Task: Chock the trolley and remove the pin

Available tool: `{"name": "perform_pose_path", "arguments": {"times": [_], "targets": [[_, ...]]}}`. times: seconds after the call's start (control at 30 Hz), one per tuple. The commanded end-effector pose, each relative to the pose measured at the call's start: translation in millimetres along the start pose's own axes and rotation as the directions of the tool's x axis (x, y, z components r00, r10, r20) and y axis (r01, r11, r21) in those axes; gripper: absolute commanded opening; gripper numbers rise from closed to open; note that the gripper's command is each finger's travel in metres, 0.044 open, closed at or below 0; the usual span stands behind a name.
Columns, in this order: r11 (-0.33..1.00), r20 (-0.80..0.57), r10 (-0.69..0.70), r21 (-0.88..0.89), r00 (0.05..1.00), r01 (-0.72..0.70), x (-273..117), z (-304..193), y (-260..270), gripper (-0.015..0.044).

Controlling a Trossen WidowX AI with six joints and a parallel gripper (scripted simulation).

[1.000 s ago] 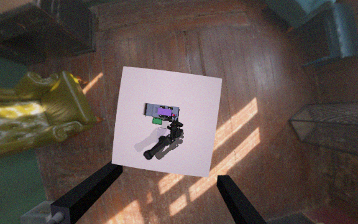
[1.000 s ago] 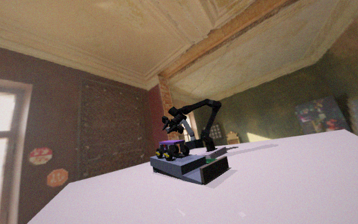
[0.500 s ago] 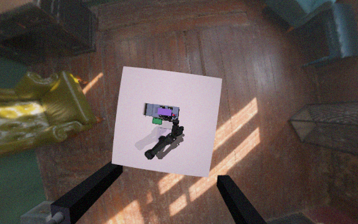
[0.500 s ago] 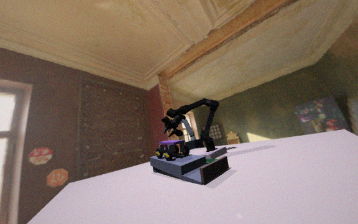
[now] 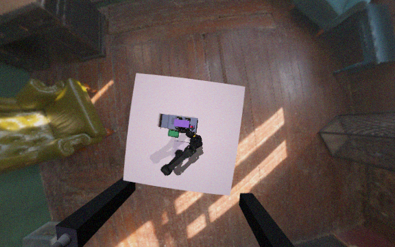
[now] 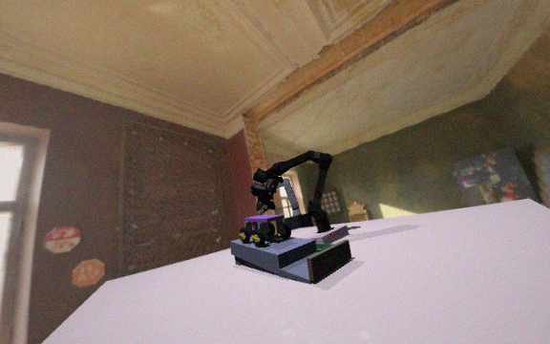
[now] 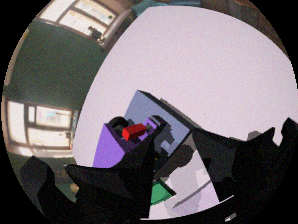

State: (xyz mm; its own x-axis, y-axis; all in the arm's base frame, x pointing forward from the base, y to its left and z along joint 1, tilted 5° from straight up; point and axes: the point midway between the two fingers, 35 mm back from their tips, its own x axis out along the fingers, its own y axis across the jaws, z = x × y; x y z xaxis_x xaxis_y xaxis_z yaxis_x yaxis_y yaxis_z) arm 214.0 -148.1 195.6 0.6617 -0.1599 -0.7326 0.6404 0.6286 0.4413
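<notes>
The trolley (image 5: 182,123) (image 6: 264,218) (image 7: 106,148), with purple top and dark wheels, stands on the grey-blue ramp (image 5: 167,120) (image 6: 263,255) (image 7: 138,104). The red-headed stop pin (image 5: 192,127) (image 7: 134,131) stands at the trolley's uphill end. A small yellow part of the chock (image 5: 194,136) shows beside the arm, off the ramp's near side; the rest is hidden. The green tray (image 5: 173,133) (image 6: 323,247) (image 7: 162,192) lies beside the ramp. My gripper (image 6: 264,212) (image 7: 173,135) is partly open and empty, pointing down above the trolley's uphill part. In the wrist view one finger appears close to the pin head.
A dark end board (image 5: 160,121) (image 6: 329,262) stands at the ramp's low end. The arm (image 5: 180,158) (image 6: 323,191) reaches in from the tray's side of the ramp. The white table top (image 5: 214,103) (image 6: 170,306) surrounds the ramp.
</notes>
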Motion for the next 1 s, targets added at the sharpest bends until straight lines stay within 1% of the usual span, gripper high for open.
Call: {"name": "perform_pose_path", "arguments": {"times": [0.0,0.13,0.27,0.53,0.77,0.97], "targets": [[0.982,-0.034,-0.036,-0.188,0.999,0.029,3,-2,-5,0.0190],[0.927,-0.065,-0.071,-0.372,0.995,0.041,5,-6,-9,0.0190],[0.839,-0.097,-0.104,-0.543,0.990,0.035,6,-9,-14,0.0190],[0.576,-0.161,-0.172,-0.817,0.972,-0.034,8,-16,-22,0.0190],[0.280,-0.217,-0.230,-0.948,0.949,-0.149,8,-22,-30,0.0190],[0.007,-0.264,-0.279,-0.962,0.924,-0.273,8,-27,-36,0.0190]]}}
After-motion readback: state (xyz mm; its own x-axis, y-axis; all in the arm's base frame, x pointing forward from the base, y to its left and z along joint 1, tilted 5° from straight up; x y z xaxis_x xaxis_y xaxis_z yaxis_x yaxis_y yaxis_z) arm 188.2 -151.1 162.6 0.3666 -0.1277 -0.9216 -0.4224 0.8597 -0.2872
